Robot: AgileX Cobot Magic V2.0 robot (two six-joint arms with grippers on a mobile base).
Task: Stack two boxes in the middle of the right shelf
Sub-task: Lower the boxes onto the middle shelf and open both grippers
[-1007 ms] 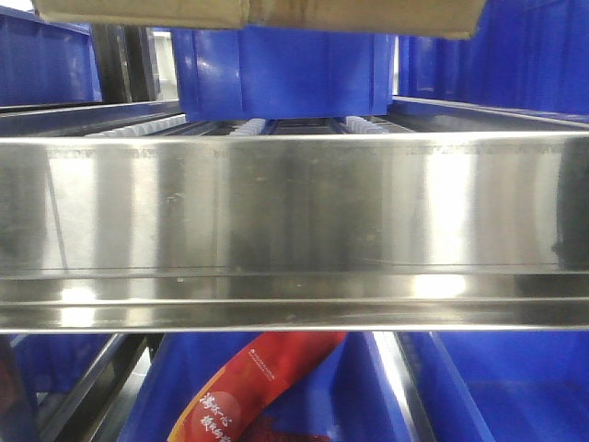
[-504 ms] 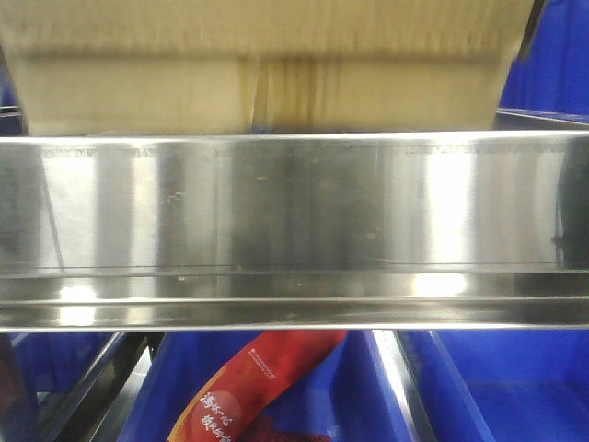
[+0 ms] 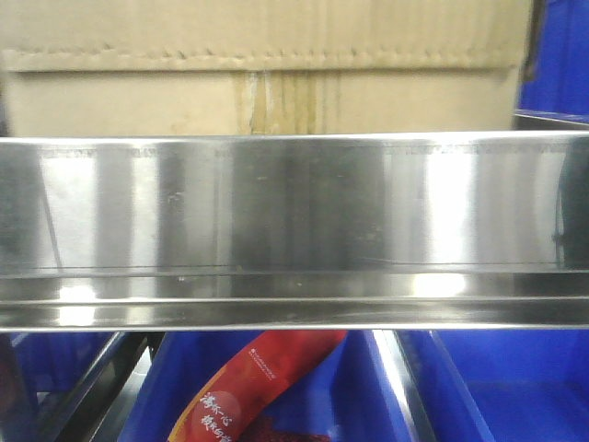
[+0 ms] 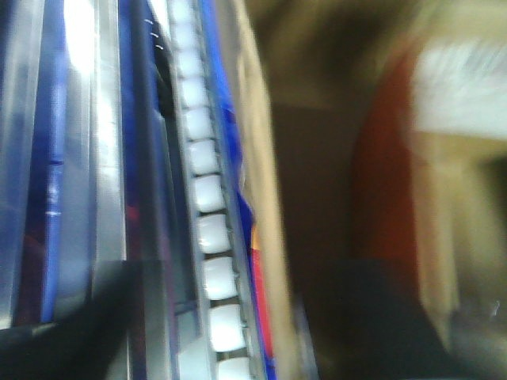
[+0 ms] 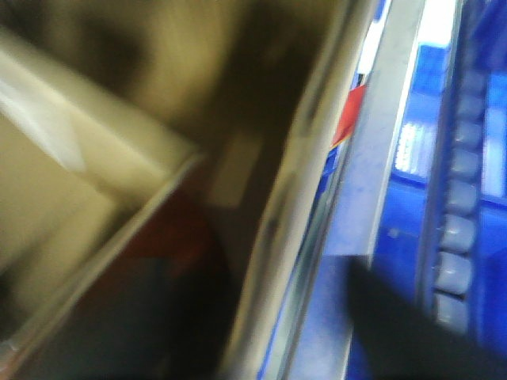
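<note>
Now a cardboard box (image 3: 262,69) is sitting just behind the steel shelf (image 3: 294,212) lip, filling the front view, though whether it is resting alone or on a second box is hidden. Neither gripper is showing in the blurred wrist views, so its state cannot be told.

Brown, silver, blue and red fill your front view.

You see a pale brown cardboard box (image 3: 267,69) with a glossy, yellowish tape strip (image 3: 281,99) down its centre, a mirror-silver shelf (image 3: 294,221) streaked with bright reflections, deep blue bins (image 3: 515,387), and a red packet (image 3: 253,387) printed with white lettering. White rollers (image 4: 207,229) show in your left wrist view.
</note>
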